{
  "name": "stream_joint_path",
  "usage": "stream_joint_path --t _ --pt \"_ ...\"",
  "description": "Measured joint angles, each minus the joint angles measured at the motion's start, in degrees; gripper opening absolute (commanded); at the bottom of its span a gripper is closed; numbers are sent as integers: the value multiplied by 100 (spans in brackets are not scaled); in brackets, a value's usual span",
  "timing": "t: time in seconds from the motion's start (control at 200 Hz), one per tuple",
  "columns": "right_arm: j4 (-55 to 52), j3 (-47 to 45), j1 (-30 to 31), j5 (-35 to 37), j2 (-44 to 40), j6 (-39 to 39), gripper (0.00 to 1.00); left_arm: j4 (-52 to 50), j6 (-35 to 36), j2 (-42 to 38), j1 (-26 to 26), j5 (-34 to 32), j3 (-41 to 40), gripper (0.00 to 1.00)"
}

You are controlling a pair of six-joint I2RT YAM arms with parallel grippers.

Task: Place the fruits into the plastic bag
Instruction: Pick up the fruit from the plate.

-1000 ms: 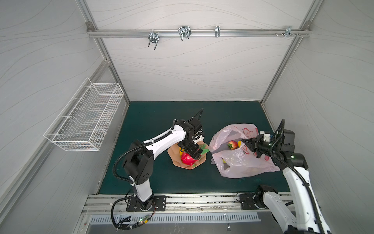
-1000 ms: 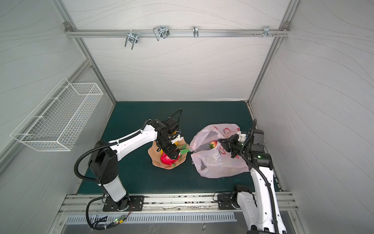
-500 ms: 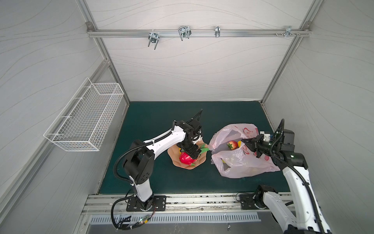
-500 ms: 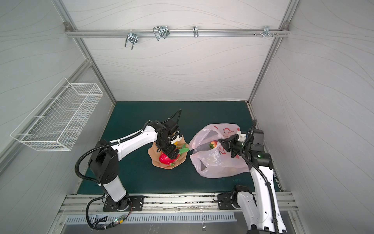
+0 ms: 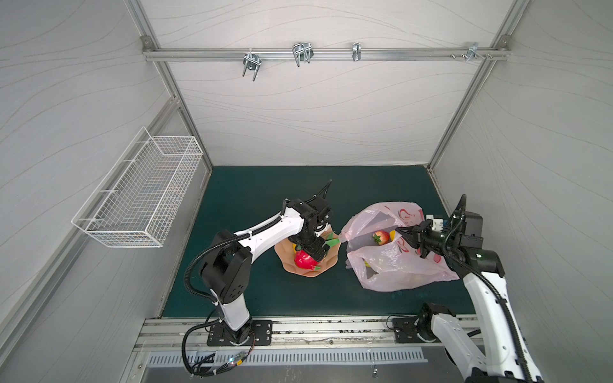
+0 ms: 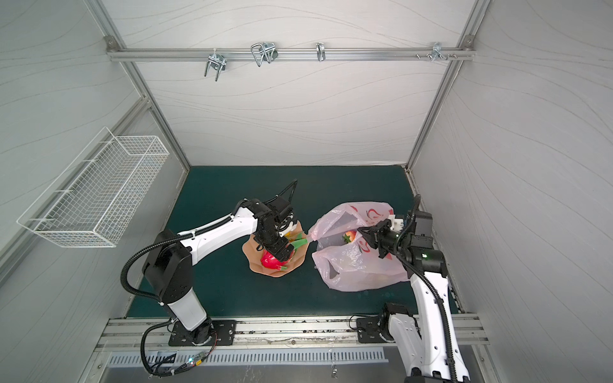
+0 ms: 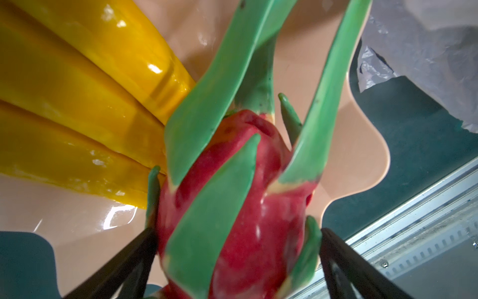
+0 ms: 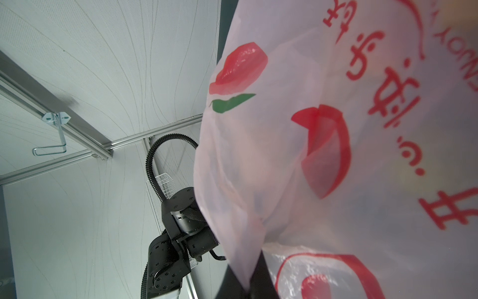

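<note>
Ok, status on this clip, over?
Left claw open, astride dragon fruit on plate. Right claw shut on plastic bag, mouth open. Banana bunch tight beside dragon fruit.

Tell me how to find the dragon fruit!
Find the green mat, then the peach plate beside the pink bag. The dragon fruit lies on it next to yellow bananas, between the open jaws of the left gripper. Only it is red with green scales.

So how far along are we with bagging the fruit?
Done: a strawberry lies inside the open bag. In hand: the right tool pinches the bag edge; the left tool, open, straddles the dragon fruit. Left: dragon fruit and bananas are still on the plate.
</note>
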Motion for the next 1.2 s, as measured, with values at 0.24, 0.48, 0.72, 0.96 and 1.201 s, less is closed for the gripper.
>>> stream_joint_path --t 0.24,0.48,0.72,0.96,1.201 --pt "28 0 0 2 -22 2 5 -96 -232 -11 -2 -157 -50 97" --pt "42 0 0 2 -33 4 5 -57 -542 -17 -2 -343 -151 92" --pt "76 0 0 0 -33 4 5 149 -782 -116 -2 -400 -299 87" --pt "79 4 0 0 -4 2 5 308 -907 -219 -2 -363 -393 75" --pt "94 96 -17 0 68 -2 5 280 -979 -343 9 -85 -393 69"
